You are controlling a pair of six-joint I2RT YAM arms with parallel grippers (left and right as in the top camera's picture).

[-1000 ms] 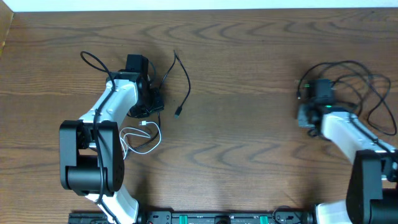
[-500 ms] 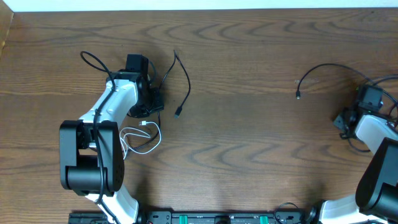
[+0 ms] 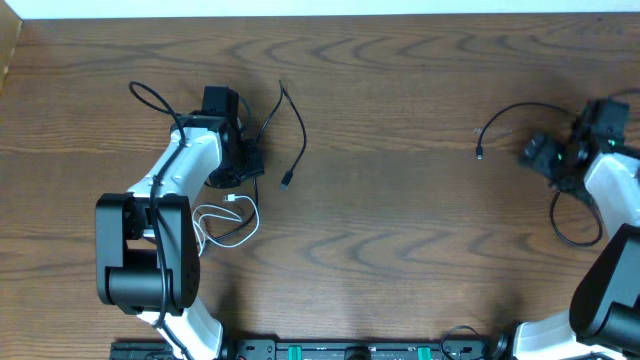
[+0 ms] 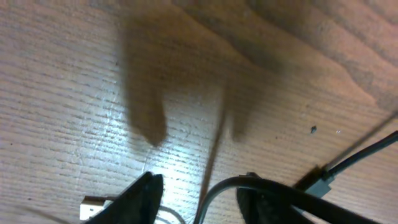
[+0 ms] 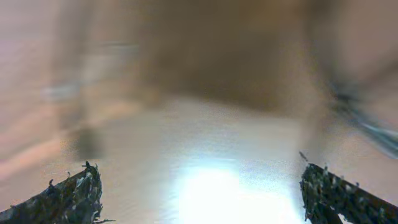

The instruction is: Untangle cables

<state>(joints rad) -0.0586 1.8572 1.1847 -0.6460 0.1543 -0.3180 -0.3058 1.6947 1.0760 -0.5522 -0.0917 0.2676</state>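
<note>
Overhead shows a brown wood-grain bench (image 3: 400, 250) with a white strip (image 3: 300, 8) along the far edge. The right gripper (image 3: 530, 153) is spread wide, a black cable (image 3: 520, 105) arcing just beside its tips. The left gripper (image 3: 243, 165) straddles tangled black cables (image 3: 302, 130), grip unclear.

The left arm (image 3: 185, 160) and right arm (image 3: 612, 195) have white shells between black joints, with black cables (image 3: 163, 172) alongside. A green light (image 3: 576, 151) glows at the right wrist. The right pincer (image 5: 205, 198) has dark, ragged fingertips (image 5: 74, 194).
</note>
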